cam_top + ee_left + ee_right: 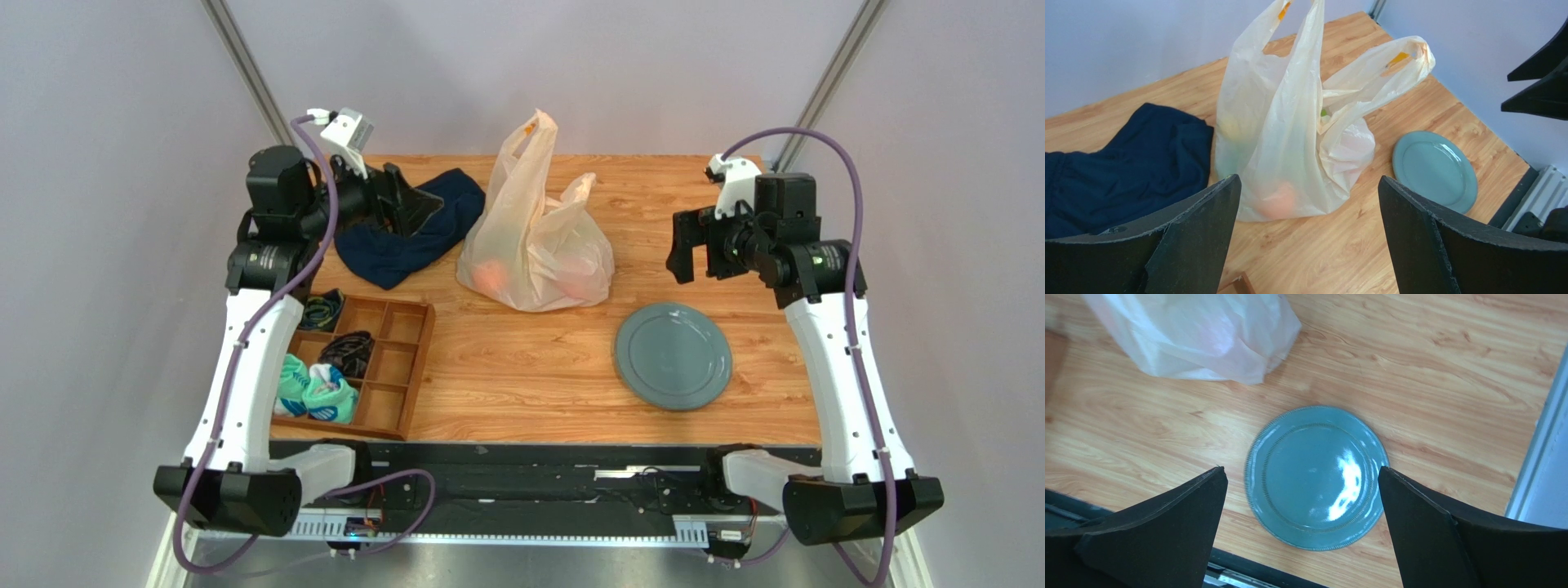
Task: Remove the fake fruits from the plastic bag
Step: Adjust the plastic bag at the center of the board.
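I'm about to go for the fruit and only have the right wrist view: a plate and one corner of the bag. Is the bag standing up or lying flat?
Observer: Standing. The plastic bag has both handle loops sticking up.
Operator: Can you see any fruit in it?
Observer: Yes, an orange fruit shows through the bag's lower wall in the left wrist view.
Operator: Where's the left gripper?
Observer: The left gripper is open, left of the bag by the navy cloth, facing the bag.
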Tool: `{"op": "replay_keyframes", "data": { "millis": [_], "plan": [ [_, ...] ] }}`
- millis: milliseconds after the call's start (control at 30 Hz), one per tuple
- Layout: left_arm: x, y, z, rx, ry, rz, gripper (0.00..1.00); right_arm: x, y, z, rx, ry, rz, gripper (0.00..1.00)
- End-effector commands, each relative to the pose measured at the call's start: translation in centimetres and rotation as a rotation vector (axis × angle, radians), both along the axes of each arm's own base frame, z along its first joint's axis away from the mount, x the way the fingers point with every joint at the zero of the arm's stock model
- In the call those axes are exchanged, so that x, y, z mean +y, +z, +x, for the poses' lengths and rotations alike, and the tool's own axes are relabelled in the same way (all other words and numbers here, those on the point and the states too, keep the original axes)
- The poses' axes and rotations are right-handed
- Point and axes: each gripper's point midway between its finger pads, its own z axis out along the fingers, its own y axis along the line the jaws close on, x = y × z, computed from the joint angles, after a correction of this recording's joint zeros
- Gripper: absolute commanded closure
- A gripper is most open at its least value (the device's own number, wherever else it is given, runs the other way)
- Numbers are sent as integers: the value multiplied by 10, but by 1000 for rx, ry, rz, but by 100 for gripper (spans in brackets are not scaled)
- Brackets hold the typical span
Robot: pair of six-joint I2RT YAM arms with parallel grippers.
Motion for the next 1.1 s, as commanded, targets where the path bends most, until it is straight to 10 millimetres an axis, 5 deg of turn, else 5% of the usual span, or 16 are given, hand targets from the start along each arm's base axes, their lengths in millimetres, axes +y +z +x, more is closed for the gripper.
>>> {"op": "replay_keyframes", "data": {
  "millis": [0,133,267,500,700,933,1067],
  "plan": [
    [-14,9,8,49,-40,-60,9,42,43,-13,-43,195,168,1],
    [-34,27,33,32,-63,-83,11,75,69,-17,-64,318,323,2],
    [-49,25,83,169,-8,-256,12,90,86,-2,-67,309,441,4],
    [-104,24,103,74,-233,-203,16,111,128,12,-78,337,583,7],
    [-123,23,126,70,-284,-260,16,131,119,37,-21,318,677,7],
    [-152,20,155,25,-309,-261,16,178,95,72,27,359,624,10],
    [-172,-11,187,52,-282,-226,16,181,88,111,13,257,583,16]
  ]
}}
